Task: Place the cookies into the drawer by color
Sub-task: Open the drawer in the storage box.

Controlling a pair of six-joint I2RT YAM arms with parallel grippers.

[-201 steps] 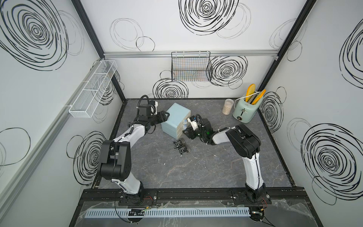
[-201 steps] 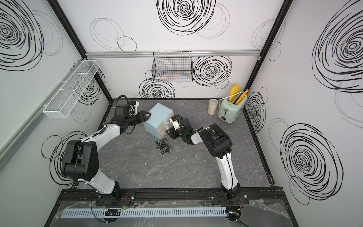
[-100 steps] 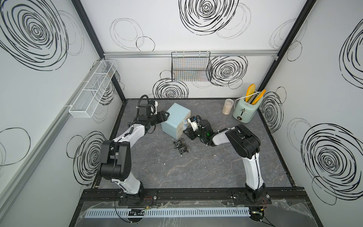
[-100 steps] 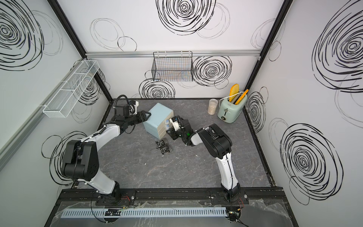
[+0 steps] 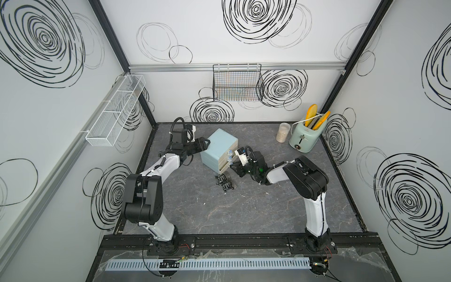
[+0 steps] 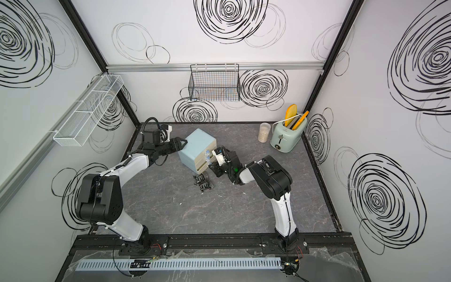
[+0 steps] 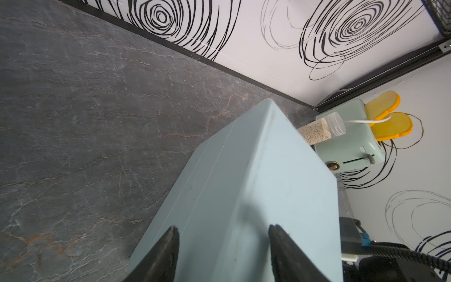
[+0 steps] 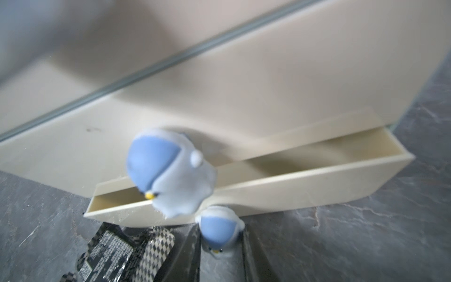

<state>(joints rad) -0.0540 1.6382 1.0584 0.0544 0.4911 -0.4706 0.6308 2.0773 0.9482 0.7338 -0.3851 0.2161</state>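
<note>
The right pincer [image 8: 220, 229] is closed on the knob [image 8: 217, 235] of the bottom drawer [image 8: 280, 188], which is pulled slightly out. Black cookies [image 8: 122, 251] are seen on the counter [image 8: 341, 244] just beside it. The left pincer [image 7: 223, 230] is spread wide against the cabinet [image 7: 256, 183].

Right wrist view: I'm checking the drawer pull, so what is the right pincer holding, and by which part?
The right pincer holds the lowest drawer, slightly open, by its blue knob, clamped between both fingers.
</note>
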